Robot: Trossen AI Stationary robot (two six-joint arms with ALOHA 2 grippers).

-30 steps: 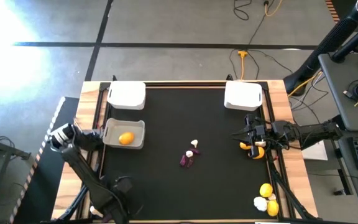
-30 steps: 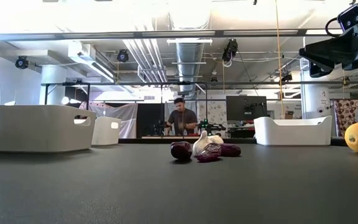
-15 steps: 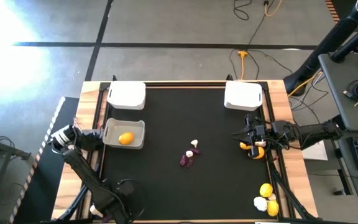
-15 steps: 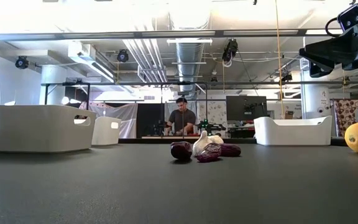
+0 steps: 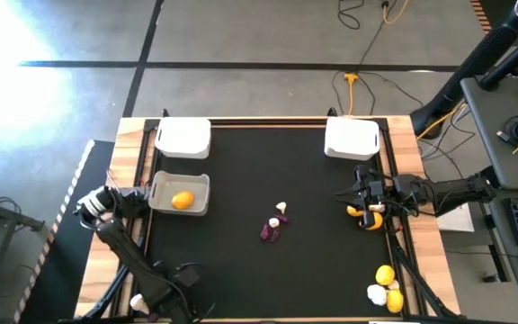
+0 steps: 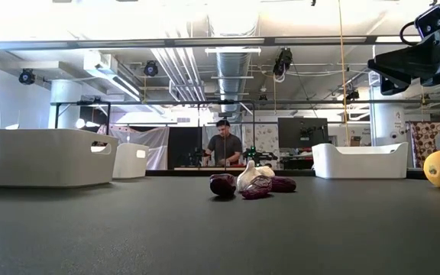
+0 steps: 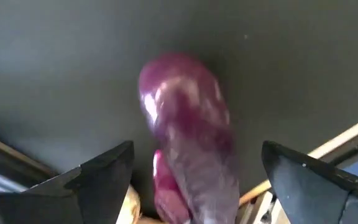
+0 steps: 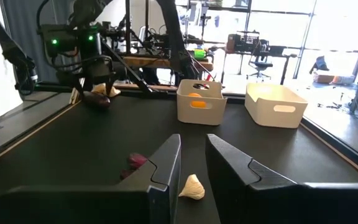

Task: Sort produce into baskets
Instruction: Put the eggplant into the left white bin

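Left gripper (image 7: 191, 168): fingers standing wide apart above a purple piece (image 7: 188, 124).
Right gripper (image 8: 191, 165): fingers nearly together, hovering over the table (image 5: 241, 171).
Writing: none readable.

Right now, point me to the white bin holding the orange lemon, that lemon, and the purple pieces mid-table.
white plastic bin (image 5: 162, 205): high view, on its near-left rim.
orange lemon (image 5: 183, 200): high view, centre of the fruit.
dark purple pieces (image 5: 270, 231): high view, middle of the cluster.
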